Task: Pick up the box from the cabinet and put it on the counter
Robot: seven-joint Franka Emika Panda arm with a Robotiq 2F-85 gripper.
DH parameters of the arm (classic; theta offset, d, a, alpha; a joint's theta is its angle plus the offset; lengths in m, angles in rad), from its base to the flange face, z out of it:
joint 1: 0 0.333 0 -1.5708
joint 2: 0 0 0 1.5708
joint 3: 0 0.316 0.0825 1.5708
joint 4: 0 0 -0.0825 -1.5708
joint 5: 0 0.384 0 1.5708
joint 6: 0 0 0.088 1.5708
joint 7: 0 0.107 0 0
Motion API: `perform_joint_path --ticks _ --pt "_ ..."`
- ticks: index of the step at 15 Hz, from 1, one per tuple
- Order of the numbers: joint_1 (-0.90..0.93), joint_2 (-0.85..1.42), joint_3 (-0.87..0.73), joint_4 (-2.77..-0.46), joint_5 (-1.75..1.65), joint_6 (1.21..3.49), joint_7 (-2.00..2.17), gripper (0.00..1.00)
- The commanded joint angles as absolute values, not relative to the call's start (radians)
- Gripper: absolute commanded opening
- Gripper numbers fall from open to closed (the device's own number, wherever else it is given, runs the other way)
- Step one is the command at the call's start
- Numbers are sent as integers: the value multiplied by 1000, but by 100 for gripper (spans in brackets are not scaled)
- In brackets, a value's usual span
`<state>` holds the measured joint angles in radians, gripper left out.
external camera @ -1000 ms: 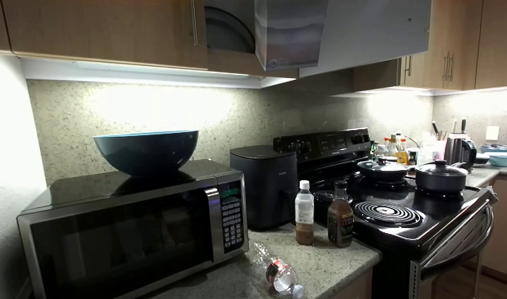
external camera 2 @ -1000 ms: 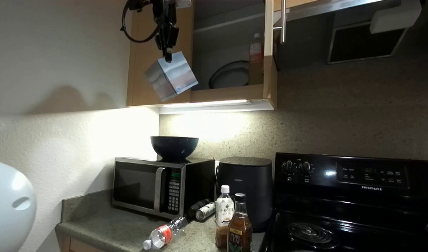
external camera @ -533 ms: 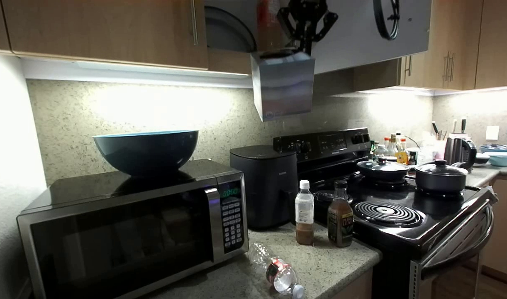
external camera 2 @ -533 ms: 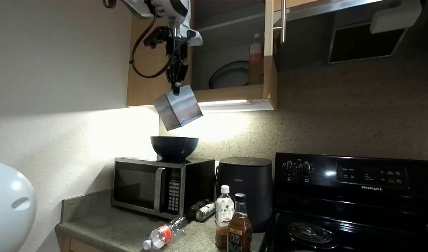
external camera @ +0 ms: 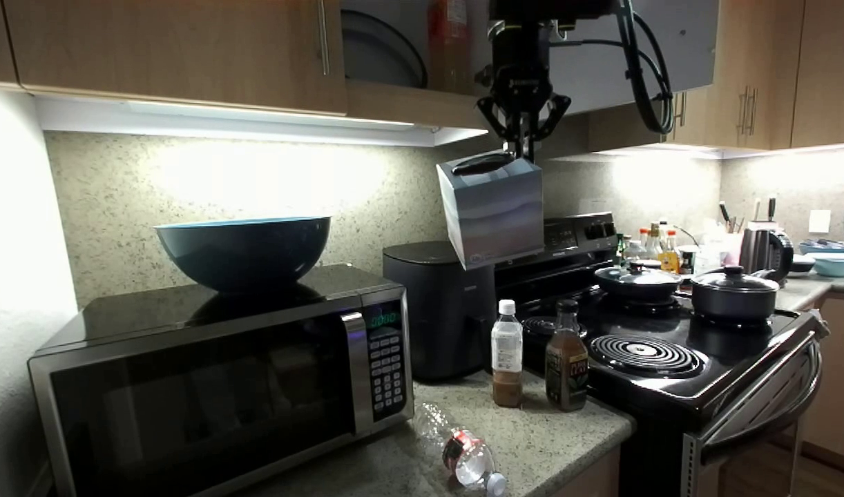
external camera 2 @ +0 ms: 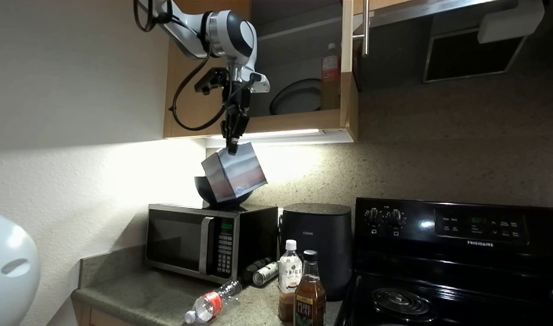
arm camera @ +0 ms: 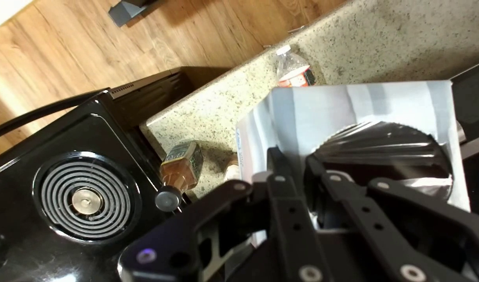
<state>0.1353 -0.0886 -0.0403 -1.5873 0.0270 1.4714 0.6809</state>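
My claw [arm camera: 293,159] holds the tissue box [external camera 2: 242,174] tilted above the counter [external camera: 560,442].

I have the claw clamped on the box's upper edge: one finger [external camera 2: 232,148] lies on the outside face, the other sits at the dark oval opening. The box hangs in the air, outside the open wooden cabinet [external camera 2: 294,121]. In an exterior view its outline crosses the dark bowl [external camera 2: 204,188] (line-of-sight overlap only). On the counter, the Pure Leaf bottle [external camera 2: 309,294] and the white-capped bottle [external camera: 507,359] stand upright beside each other, and a clear plastic bottle [external camera 2: 213,301] lies on its side near the microwave [external camera: 208,414].
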Motion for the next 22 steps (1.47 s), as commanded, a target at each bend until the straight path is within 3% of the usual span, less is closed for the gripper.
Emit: perform_joint_path --ticks 1,4,13,14,20,21,22 --pt "94 -89 -1 -1581 30 1467 678 13" --pt "83 -71 -8 -1593 55 1466 666 6" --pt "31 139 -25 -1609 134 1445 634 6" --pt "38 117 -23 -1620 117 1466 662 13" --pt "39 151 -25 -1609 117 1464 662 13" --pt "39 151 -25 -1608 117 1464 662 6" --pt "26 177 -29 -1605 157 1453 629 6"
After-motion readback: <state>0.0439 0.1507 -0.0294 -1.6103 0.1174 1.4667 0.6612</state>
